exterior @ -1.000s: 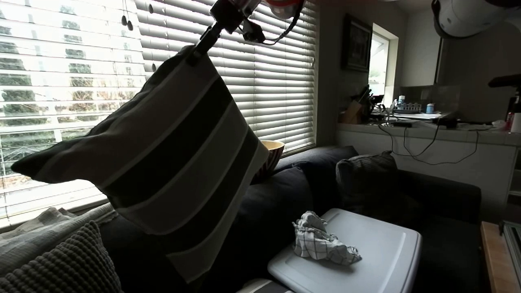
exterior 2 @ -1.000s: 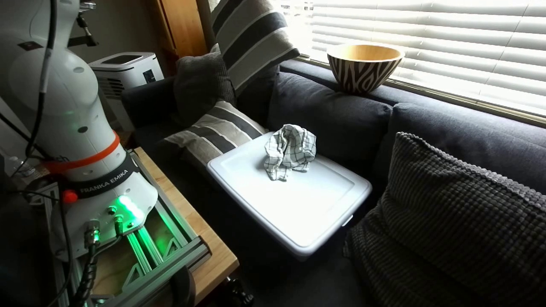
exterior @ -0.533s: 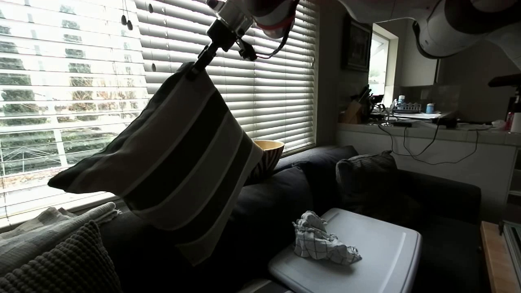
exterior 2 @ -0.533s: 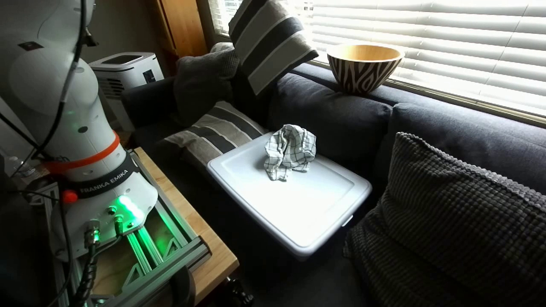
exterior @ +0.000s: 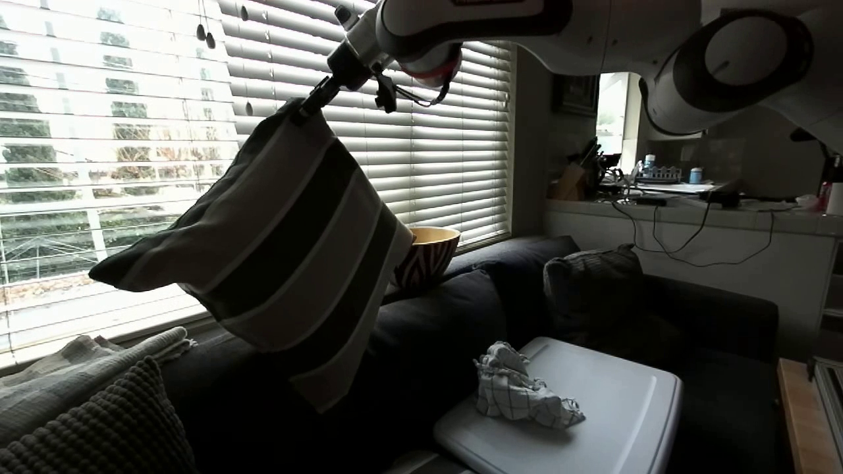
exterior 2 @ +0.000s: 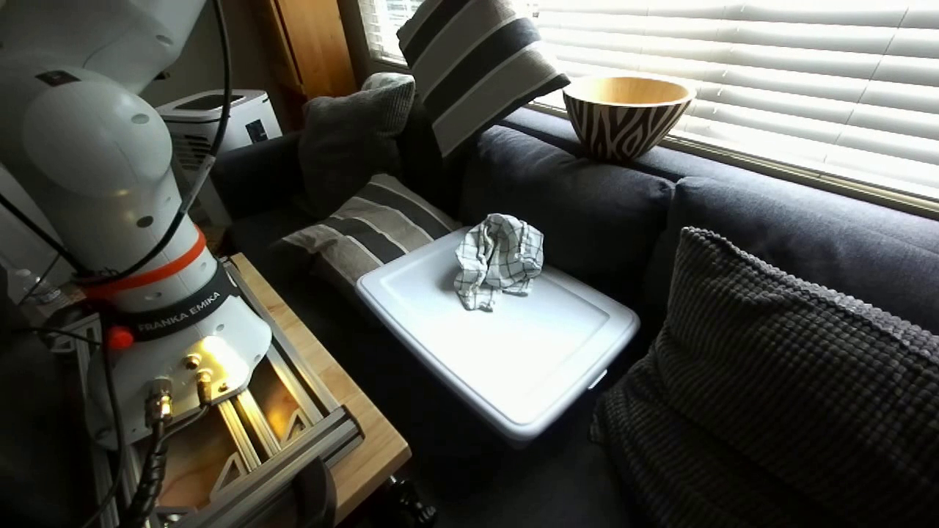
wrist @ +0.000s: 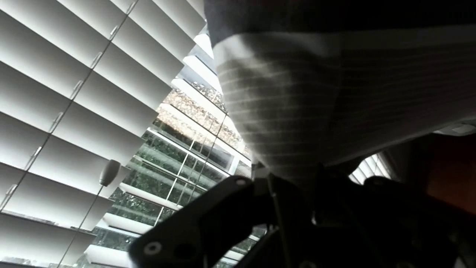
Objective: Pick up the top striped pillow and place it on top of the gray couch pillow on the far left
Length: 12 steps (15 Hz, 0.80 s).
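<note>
My gripper [exterior: 301, 117] is shut on a corner of the top striped pillow [exterior: 290, 243], which hangs tilted above the couch back near the window. The pillow also shows in an exterior view [exterior 2: 480, 66], where the gripper is out of view. In the wrist view the pillow [wrist: 282, 96] runs down between the dark fingers of the gripper [wrist: 293, 180]. The ribbed gray couch pillow [exterior: 99, 424] stands at the lower left, below the hanging pillow; it also shows at the couch's far end [exterior 2: 352, 139]. The second striped pillow [exterior 2: 381, 227] lies on the seat.
A zebra-pattern wooden bowl [exterior 2: 627, 117] stands on the couch back; the held pillow's corner overlaps its edge in both exterior views, contact unclear. A white lid [exterior 2: 506, 345] bears a crumpled checked cloth [exterior 2: 499, 257]. Another ribbed pillow [exterior 2: 792, 389] and window blinds [exterior: 421, 145] border this space.
The held pillow has moved toward the bowl and window and sits closer to the bowl's edge. More of the arm has come into view from above. The base light went from green to yellow.
</note>
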Tool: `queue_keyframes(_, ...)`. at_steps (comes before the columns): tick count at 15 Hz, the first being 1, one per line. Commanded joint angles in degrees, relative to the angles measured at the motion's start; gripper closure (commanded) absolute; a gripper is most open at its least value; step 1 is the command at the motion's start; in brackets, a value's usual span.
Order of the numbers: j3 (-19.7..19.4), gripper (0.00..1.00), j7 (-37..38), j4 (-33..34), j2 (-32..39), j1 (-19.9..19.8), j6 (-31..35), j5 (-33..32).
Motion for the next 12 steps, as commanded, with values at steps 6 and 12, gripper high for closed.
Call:
queue_keyframes(6,-10.53,0.83,12.87,12.16,10.29,4.13,14.16,-3.23)
queue_keyframes(12,-23.2,0.34,23.56,14.39,12.86,6.4,25.19,-6.05)
